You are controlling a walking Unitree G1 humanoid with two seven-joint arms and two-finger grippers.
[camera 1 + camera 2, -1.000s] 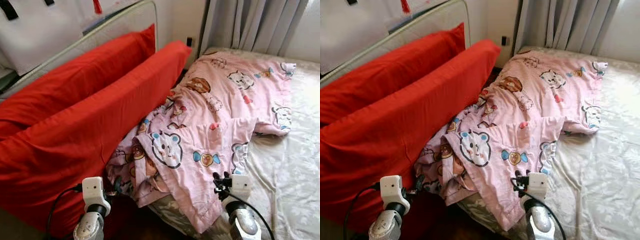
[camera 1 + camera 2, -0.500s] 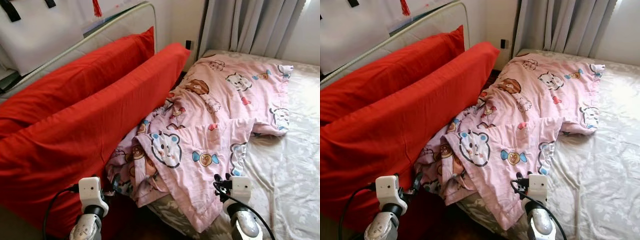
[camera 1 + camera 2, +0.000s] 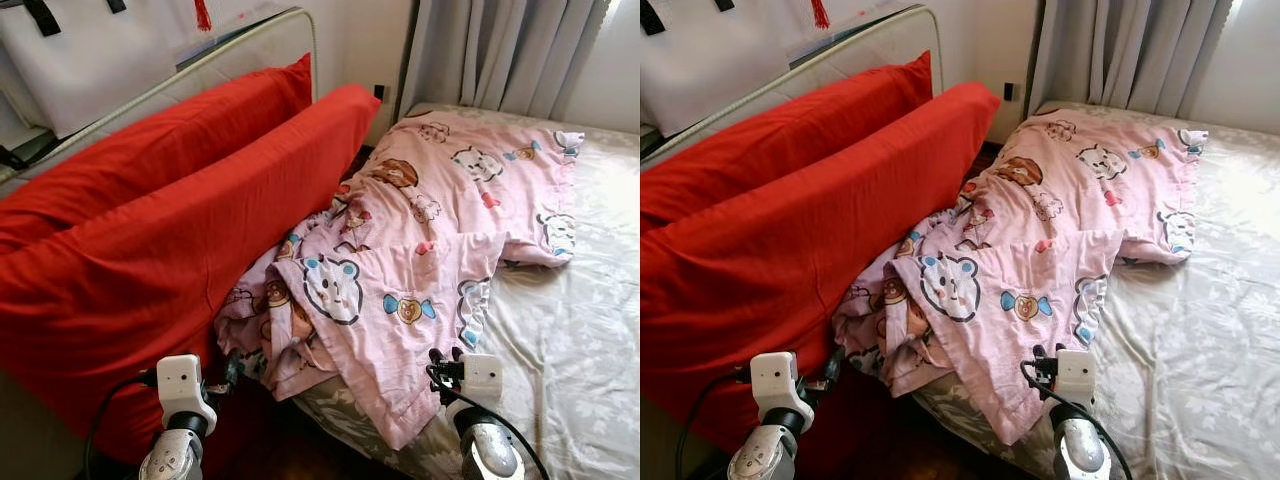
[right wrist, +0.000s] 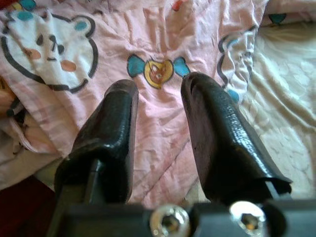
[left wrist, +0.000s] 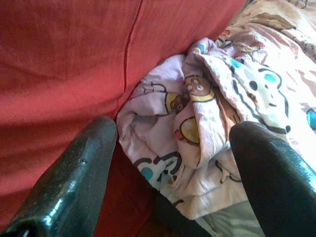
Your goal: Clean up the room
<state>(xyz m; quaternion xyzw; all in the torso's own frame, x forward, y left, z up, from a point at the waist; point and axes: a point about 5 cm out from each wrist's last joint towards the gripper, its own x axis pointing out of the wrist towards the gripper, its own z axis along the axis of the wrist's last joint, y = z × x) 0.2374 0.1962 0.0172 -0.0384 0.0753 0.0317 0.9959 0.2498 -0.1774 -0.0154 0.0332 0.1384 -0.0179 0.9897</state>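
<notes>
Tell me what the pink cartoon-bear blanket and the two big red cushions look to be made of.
The pink cartoon-bear blanket looks like thin, matte woven cotton: it crumples into soft folds and has a stitched hem. The two big red cushions look like smooth matte fabric covers over firm filling, probably cotton or polyester; they hold their slab shape.

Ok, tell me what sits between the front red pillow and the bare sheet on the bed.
The pink cartoon blanket lies crumpled between the front red pillow and the bare sheet, its bunched end against the pillow, as the left eye view shows.
</notes>
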